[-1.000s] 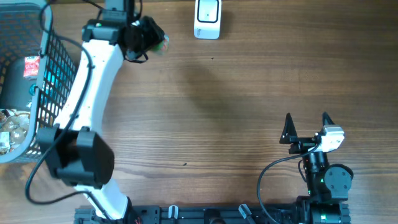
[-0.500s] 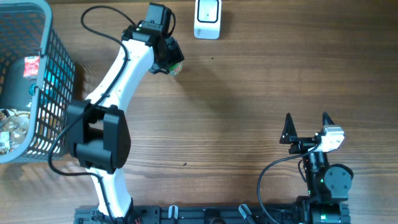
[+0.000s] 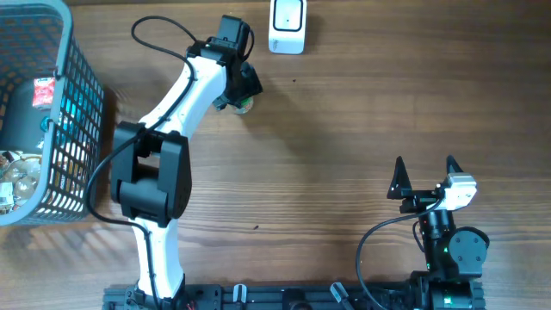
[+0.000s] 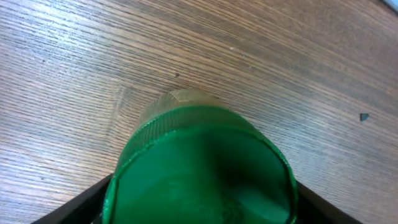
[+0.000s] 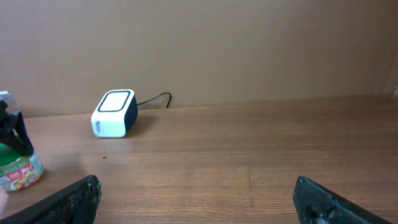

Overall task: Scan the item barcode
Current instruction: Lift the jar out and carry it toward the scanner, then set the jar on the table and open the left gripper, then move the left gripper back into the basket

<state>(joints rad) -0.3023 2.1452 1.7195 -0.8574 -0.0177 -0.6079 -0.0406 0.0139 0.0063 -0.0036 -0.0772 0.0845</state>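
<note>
Soft even light, faint shadows on tabletop (image 3: 344,129); overhead sharp, green lid (image 4: 199,168) blurry in L-wrist view.

jar: small (image 5: 18,171), green screw lid (image 4: 199,168) with a ribbed rim, red-and-white printed label (print too small to read)
jar pose: tilted, between the left gripper's fingers, low at the table (image 3: 344,129)
jar place: far left-of-centre part of the table, near the scanner (image 3: 287,24), to its left and closer in, not touching it
scanner: white box, dark sides, pale window on top, black cable out the back
scanner place: far table edge, flat on its base
</note>
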